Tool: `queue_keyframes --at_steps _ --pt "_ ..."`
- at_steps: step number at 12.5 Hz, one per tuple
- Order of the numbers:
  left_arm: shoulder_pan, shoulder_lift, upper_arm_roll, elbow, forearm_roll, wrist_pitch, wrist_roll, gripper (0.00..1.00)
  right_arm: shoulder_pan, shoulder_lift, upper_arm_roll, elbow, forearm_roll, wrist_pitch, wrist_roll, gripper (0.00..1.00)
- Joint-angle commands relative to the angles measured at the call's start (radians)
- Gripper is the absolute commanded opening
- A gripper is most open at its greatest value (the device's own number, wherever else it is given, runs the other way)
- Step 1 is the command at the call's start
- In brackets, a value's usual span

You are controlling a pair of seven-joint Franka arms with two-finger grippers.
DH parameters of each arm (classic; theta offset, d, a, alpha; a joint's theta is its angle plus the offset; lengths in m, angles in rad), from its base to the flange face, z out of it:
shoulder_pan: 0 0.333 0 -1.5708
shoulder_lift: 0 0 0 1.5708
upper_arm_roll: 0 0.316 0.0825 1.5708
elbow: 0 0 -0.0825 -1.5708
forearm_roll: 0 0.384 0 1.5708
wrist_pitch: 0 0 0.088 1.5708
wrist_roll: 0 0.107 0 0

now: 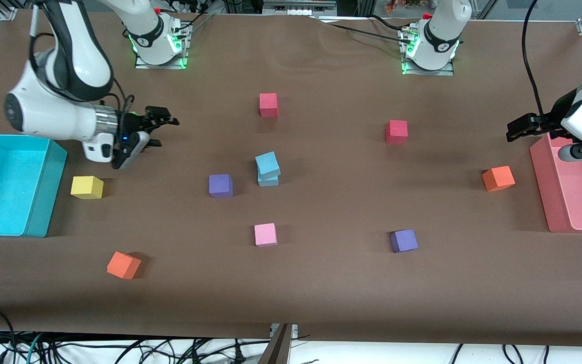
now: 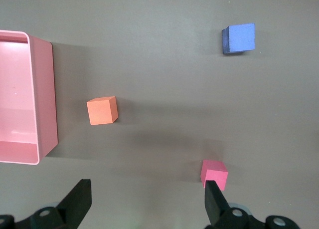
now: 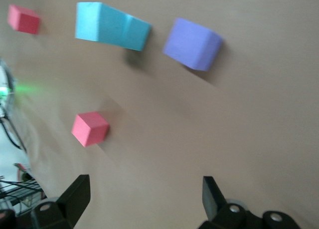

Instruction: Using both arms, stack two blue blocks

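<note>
Two blue blocks (image 1: 268,169) stand stacked at the middle of the table (image 1: 321,293), the upper one turned a little askew on the lower and touching it; in the right wrist view the same stack (image 3: 112,27) shows beside a purple cube (image 3: 193,44). Taking that stack as the landmark: the purple cube (image 1: 221,185) sits just beside it toward the right arm's end, a pink cube (image 1: 265,234) lies nearer the front camera, and a red cube (image 1: 268,104) lies farther from it. Well away toward the right arm's end are a yellow cube (image 1: 87,187) and the cyan bin (image 1: 43,202); well away toward the left arm's end are an orange cube (image 1: 498,178) and the pink bin (image 1: 543,182). The right gripper (image 1: 162,132) hangs over bare table between the stack and the cyan bin, its fingers (image 3: 75,194) spread wide and holding nothing. The left gripper (image 1: 516,132) hangs by the pink bin's rim, its fingers (image 2: 77,201) likewise wide apart and empty.
</note>
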Motion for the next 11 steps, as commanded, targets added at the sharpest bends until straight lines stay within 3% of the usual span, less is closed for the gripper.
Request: queue_keyframes --at_steps 1,4,5,7,9,11 --pt "-0.006 -0.022 -0.01 -0.013 0.027 -0.016 0.007 1.0 -0.015 0.007 -0.032 0.179 -0.205 -0.126 0.156 0.99" --pt "-0.015 0.017 -0.011 0.057 0.025 -0.085 0.007 1.0 -0.024 0.01 -0.025 0.319 -0.434 -0.162 0.27 0.99" --pt "-0.018 0.03 -0.011 0.061 0.025 -0.091 0.006 1.0 -0.026 0.008 -0.017 0.354 -0.47 -0.194 0.308 0.99" --pt "-0.018 0.042 -0.011 0.064 0.024 -0.099 0.006 1.0 -0.073 0.002 0.043 0.371 -0.481 -0.225 0.46 0.99" --pt "-0.018 0.044 -0.011 0.064 0.024 -0.102 0.007 1.0 -0.258 -0.016 0.196 0.368 -0.466 -0.205 0.564 0.99" --pt "-0.018 0.042 -0.01 0.064 0.022 -0.102 0.007 1.0 -0.264 -0.039 0.204 0.365 -0.467 -0.124 0.629 0.99"
